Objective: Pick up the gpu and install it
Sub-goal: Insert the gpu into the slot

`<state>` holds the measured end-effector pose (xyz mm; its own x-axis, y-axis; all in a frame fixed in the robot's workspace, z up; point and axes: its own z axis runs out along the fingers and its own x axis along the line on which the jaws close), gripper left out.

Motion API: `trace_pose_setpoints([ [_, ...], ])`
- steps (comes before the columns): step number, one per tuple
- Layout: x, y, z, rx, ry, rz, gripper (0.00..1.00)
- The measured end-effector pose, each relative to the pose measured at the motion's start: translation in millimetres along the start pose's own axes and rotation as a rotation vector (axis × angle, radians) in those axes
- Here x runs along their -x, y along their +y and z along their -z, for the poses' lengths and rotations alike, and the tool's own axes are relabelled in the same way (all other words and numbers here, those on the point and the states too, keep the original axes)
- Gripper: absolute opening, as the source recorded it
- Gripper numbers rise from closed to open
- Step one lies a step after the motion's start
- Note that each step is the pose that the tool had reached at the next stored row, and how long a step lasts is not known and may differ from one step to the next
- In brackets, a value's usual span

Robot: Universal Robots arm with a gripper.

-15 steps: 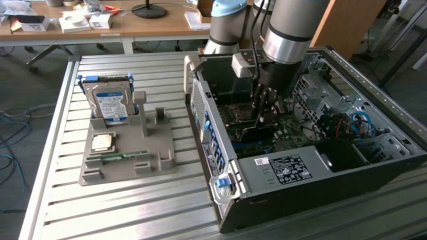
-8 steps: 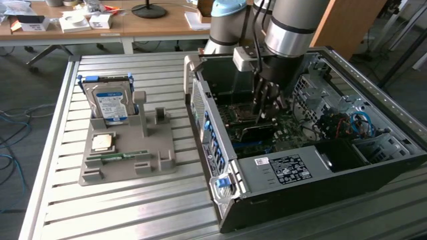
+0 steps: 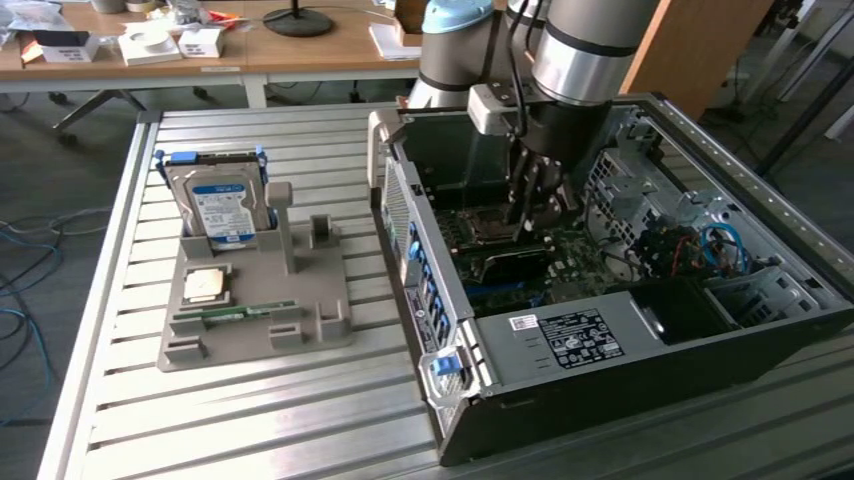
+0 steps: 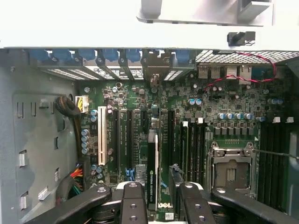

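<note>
The gpu (image 4: pixel 153 182) stands edge-on in a motherboard slot inside the open computer case (image 3: pixel 574 345), its pale label strip facing the wrist camera. In the exterior view the gpu (image 3: pixel 514 262) is a dark card low on the motherboard, right under the arm. My gripper (image 4: pixel 159 189) straddles the card from above. One finger (image 4: pixel 134 205) is against the card's side, and the other finger (image 4: pixel 176 177) stands a small gap away from it, so the gripper is open. In the exterior view my gripper (image 3: pixel 537 205) reaches down into the case.
The empty CPU socket (image 4: pixel 232 172) lies beside the card. On the slatted table, at the exterior view's left, a grey holder (image 3: pixel 254 340) carries a silver hard drive (image 3: pixel 220 205), a CPU chip (image 3: pixel 204 285) and a green memory stick (image 3: pixel 247 312). Case walls surround the gripper.
</note>
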<state>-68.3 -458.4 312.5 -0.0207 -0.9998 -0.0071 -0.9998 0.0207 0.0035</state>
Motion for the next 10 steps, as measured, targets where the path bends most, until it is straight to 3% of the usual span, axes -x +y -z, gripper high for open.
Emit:
trace_pose_setpoints([
  [4, 0.0, 0.0, 0.2, 0.0001, 0.0001, 0.0, 0.34],
  [10, 0.1, 0.0, 8.6, 0.0001, 0.0002, 0.0, 0.34],
])
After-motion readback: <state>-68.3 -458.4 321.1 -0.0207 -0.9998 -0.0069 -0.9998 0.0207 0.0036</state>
